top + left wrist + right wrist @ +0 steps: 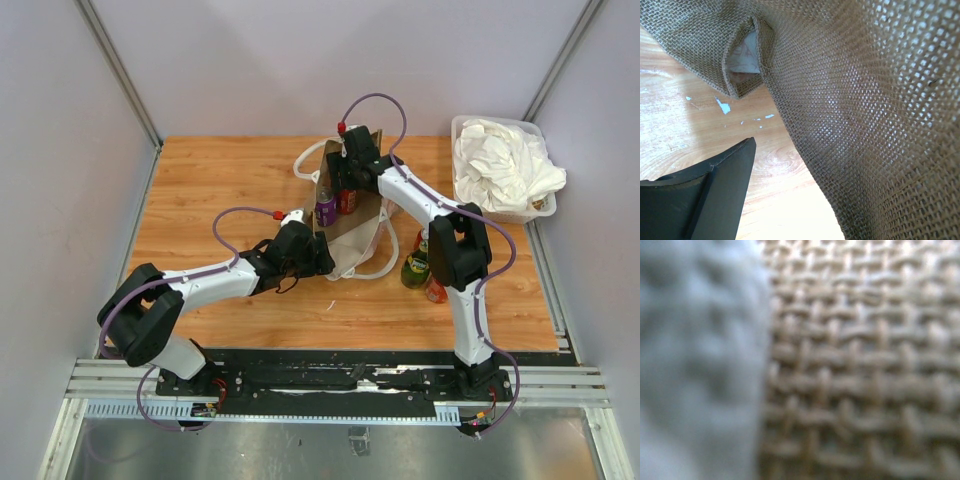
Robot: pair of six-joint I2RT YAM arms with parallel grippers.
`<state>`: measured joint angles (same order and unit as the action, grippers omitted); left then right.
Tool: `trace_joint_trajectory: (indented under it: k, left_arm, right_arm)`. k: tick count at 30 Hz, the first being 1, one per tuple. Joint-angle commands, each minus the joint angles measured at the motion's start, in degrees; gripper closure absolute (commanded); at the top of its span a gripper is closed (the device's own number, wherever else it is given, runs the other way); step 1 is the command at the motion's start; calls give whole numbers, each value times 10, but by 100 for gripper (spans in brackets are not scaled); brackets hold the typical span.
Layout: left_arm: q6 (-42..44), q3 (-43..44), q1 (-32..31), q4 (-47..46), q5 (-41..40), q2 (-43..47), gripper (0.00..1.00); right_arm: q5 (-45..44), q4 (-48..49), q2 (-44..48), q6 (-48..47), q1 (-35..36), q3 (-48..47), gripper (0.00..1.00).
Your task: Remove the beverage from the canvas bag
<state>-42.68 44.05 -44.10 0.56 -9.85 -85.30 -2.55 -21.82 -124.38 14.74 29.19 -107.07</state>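
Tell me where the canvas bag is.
Top view: the canvas bag sits mid-table, just left of the standing bottles, with the cloth bin at far right.

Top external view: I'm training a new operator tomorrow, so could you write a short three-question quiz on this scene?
1. True or false: a purple bottle sits inside the canvas bag.
2. Where is the clear bin of white cloth? A) far right corner B) near left corner C) dead centre
3. Fill in: the green bottle stands ____ the bag.
Key: 1 true; 2 A; 3 outside.
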Motion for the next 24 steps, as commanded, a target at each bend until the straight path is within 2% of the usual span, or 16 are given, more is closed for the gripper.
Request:
trace_joint_trajectory:
  k: [1, 3, 4, 5, 18, 24]
  left_arm:
    - [12, 1, -3, 32, -15, -17, 19]
    - [11, 0, -3, 32, -15, -16, 19]
    - [11, -1, -3, 32, -16, -15, 19]
    - [11, -1, -3, 32, -16, -16, 19]
    - [11, 6, -3, 23, -18, -24, 19]
    - [14, 17, -3, 23, -20, -32, 19]
  right_arm:
    - [-12, -86, -38, -21, 2, 44, 58]
    - [-14, -86, -30, -30, 3, 48, 75]
    - [-18, -86, -26, -33, 3, 48, 95]
    - [-24, -86, -20, -37, 4, 49, 99]
    - [-31, -64, 104, -97, 8, 37, 99]
    - [-34, -61, 190, -117, 27, 43, 99]
